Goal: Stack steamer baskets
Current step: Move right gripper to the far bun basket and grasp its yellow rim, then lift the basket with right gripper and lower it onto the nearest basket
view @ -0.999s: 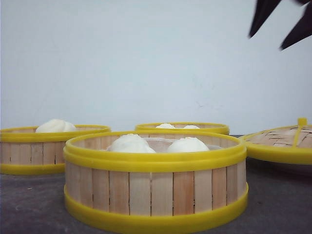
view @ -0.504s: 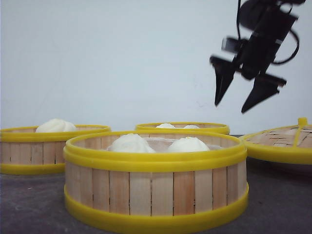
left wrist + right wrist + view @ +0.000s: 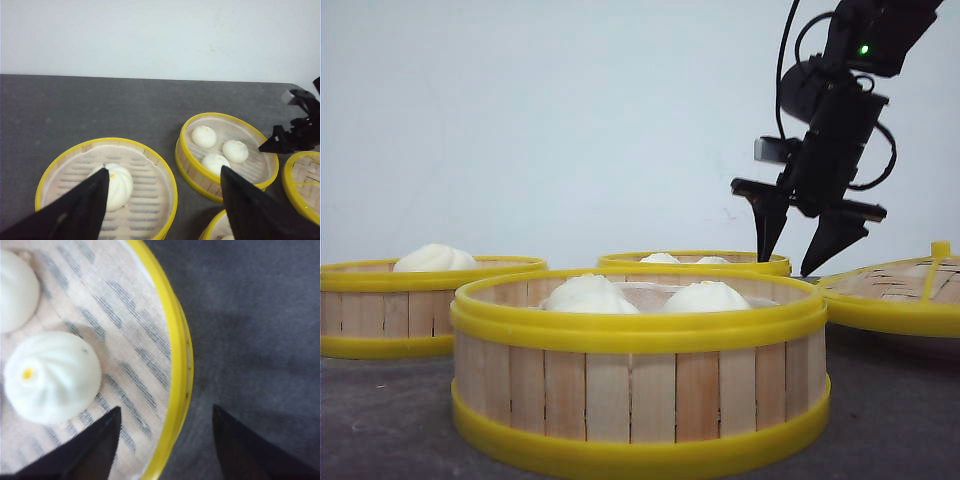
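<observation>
The dark grey surface (image 3: 380, 420) carries three steamer baskets: the nearest basket (image 3: 640, 395) in front, the left basket (image 3: 390, 310) with one bun, and the far basket (image 3: 695, 262) behind. A woven lid (image 3: 900, 290) lies on the right. The right end effector (image 3: 798, 255), spread, straddles the far basket's yellow rim (image 3: 181, 375). The left end effector (image 3: 162, 192) hangs spread above the left basket.

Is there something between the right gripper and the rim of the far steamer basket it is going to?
Nothing visible. The right gripper is open above the far steamer basket; in the wrist view its fingers straddle the yellow rim, with nothing between them and it.
</observation>
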`<move>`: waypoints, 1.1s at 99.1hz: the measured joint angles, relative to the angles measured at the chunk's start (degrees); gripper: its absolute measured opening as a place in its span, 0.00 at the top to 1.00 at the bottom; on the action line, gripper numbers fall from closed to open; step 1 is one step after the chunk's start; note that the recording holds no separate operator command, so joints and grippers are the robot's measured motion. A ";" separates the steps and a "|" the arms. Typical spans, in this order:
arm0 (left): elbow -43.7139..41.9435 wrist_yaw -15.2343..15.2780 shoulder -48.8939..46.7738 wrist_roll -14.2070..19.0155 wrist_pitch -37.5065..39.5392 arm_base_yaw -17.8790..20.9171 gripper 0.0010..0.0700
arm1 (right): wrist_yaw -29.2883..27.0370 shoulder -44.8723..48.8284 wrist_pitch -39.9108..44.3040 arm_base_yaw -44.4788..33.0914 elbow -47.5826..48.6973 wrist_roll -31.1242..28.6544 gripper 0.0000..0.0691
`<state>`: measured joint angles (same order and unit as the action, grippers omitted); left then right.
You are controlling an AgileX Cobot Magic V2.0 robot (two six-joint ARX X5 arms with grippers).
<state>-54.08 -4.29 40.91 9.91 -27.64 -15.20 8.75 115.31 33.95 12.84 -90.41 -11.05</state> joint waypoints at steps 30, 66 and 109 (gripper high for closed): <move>0.00 0.00 0.00 0.00 -0.02 0.00 0.39 | -2.12 0.72 -0.02 0.42 0.00 -1.22 0.71; 0.00 0.00 0.00 0.00 0.00 0.00 0.39 | -4.72 1.44 -0.76 2.16 -0.20 -2.62 0.95; 0.00 0.00 -0.59 -0.02 -1.27 0.00 0.39 | -4.44 0.81 3.52 1.77 -8.68 -4.37 0.96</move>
<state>-54.08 -4.29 40.32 9.89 -28.91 -15.20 4.32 116.11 37.47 14.61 -99.09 -15.42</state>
